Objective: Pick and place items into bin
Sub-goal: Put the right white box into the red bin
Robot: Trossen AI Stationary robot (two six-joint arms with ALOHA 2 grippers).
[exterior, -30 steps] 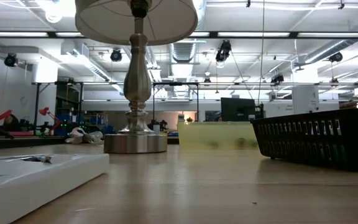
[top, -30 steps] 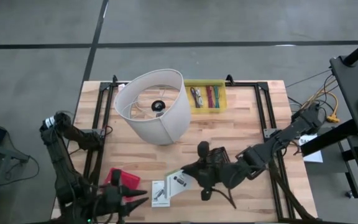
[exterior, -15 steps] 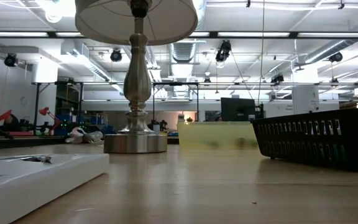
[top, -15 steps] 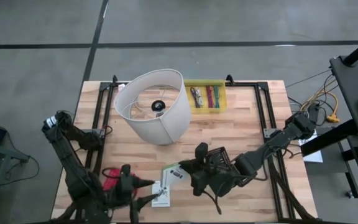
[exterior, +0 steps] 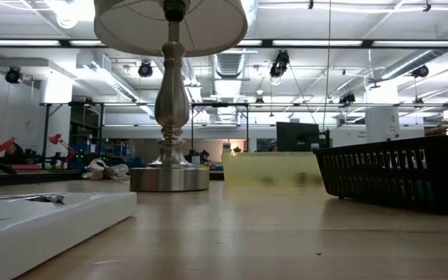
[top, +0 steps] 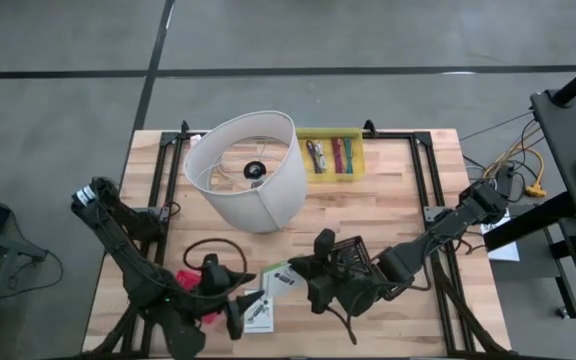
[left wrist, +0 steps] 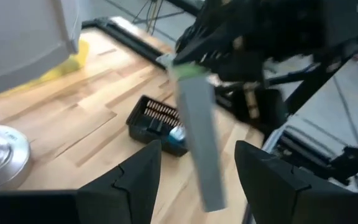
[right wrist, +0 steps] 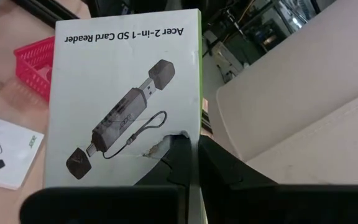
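Note:
My right gripper (top: 306, 280) is shut on a white card-reader box (right wrist: 123, 93), held up near the table's front middle; the box also shows in the left wrist view (left wrist: 197, 137). My left gripper (top: 240, 312) is open and stands just left of a second white card (top: 259, 312) that lies flat on the table. Its fingers (left wrist: 135, 180) point toward the held box and touch nothing. Pink, green and purple pen-like tools (top: 333, 155) lie in a yellow tray (top: 356, 140) at the far edge. The cubes do not show. My right gripper pinches the box's short end (right wrist: 190, 138), opposite the printed title and near its green-edged corner, between its two fingers. The box stands out ahead of the fingers, printed face toward the wrist camera. In the left wrist view it seems clear of the table.
A large white lampshade (top: 248, 170) on a metal lamp base (exterior: 169, 175) stands far left of centre. A black basket (top: 353, 262) sits under my right arm. A red basket (top: 183, 290) lies partly under my left arm. Black rails (top: 428, 180) run along both table sides.
My left gripper has gone from the near left corner toward the table's right and a little away from the near edge, up to the flat card. My right gripper has kept the other box off the table, tilted it and lowered it slightly.

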